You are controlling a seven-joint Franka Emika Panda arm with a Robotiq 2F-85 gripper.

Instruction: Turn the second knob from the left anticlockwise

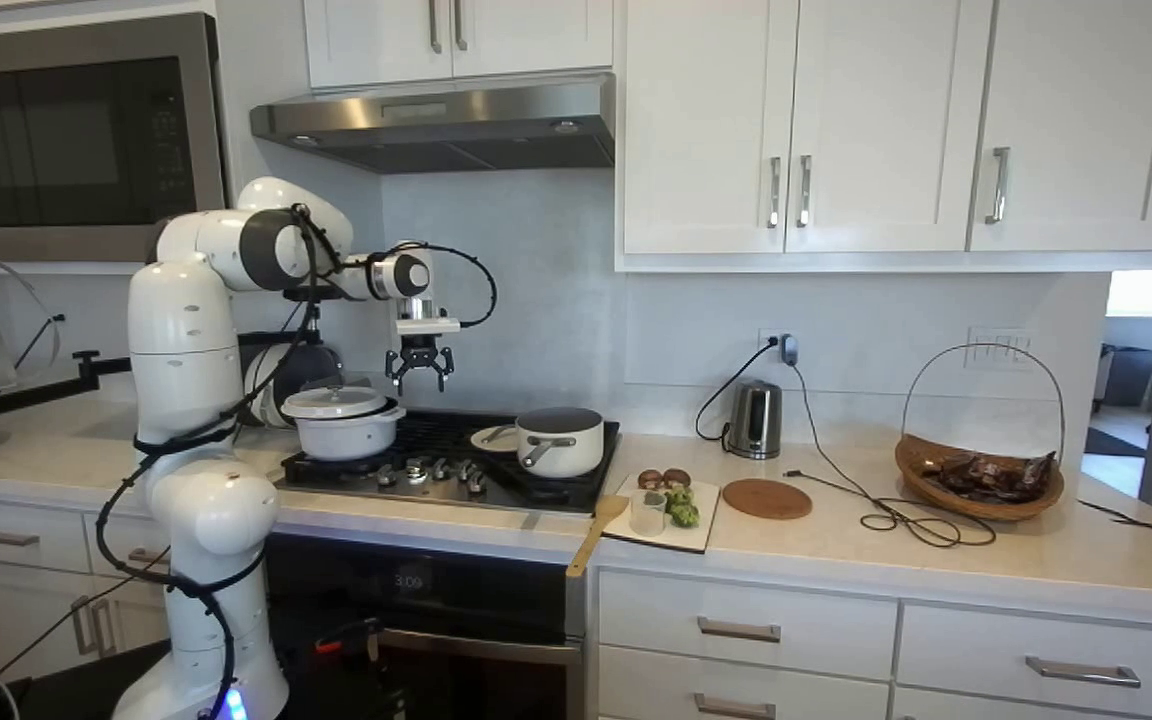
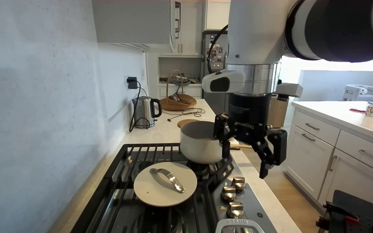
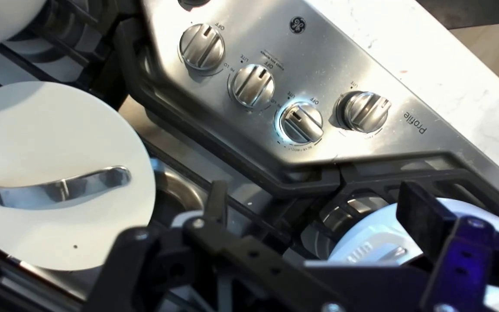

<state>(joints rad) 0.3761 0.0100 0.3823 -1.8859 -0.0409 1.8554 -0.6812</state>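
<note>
The second knob from the left [image 3: 301,123] is a round metal knob with a lit blue-white ring. Its dark mark points away from its OFF label. It also shows in an exterior view [image 1: 417,470]; in an exterior view [image 2: 243,230] a pot handle partly hides it. The leftmost knob [image 3: 364,112] and the third knob [image 3: 253,86] stand on either side of it. My gripper [image 3: 316,195] is open and empty. In both exterior views the gripper [image 1: 420,380] [image 2: 244,165] points down, above the stove and apart from the knobs.
A white lidded pot [image 1: 346,425] stands at the stove's left, close to the knobs. A loose cream lid [image 2: 165,184] lies on the grates. A white saucepan [image 1: 560,445] stands at the right. A wooden spatula [image 1: 596,535] overhangs the counter edge. The range hood [image 1: 436,120] is above.
</note>
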